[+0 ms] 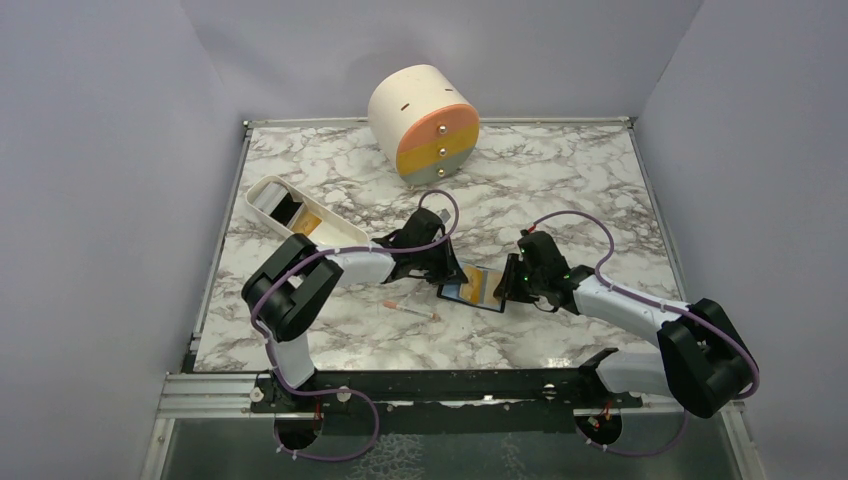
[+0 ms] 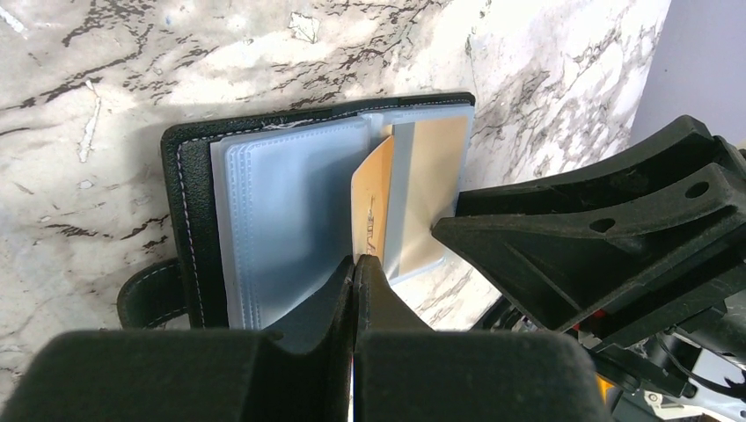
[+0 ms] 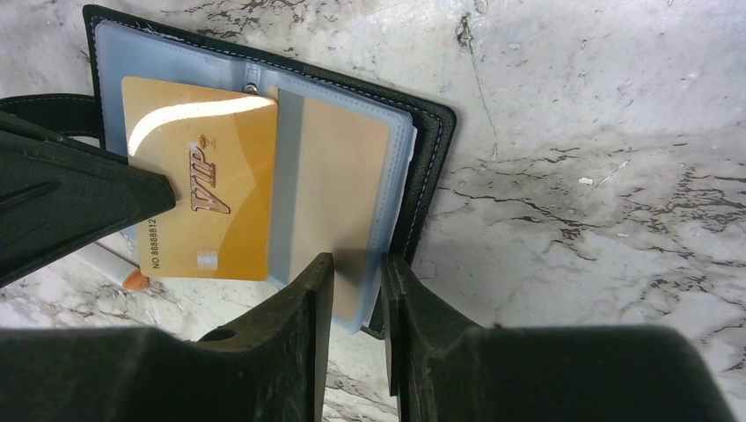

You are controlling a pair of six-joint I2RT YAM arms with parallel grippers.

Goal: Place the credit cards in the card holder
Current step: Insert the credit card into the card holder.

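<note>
One gold card (image 3: 207,189), likely stiff, light and slick, I hold edge-pinched in my left gripper (image 2: 354,264). My right gripper (image 3: 356,268), narrow, clamps the floppy card holder (image 3: 431,149) at lower centre.

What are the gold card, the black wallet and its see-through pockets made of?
The gold card looks like stiff, glossy plastic; light glares off it. The wallet is probably leather or a fake one, matte black, stitched along the edge. The pockets seem soft clear plastic, slightly cloudy, with pressed seams.

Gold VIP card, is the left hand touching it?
Touching. The left wrist view shows the left hand shut on the gold card, pinching its edge over the open card holder.
</note>
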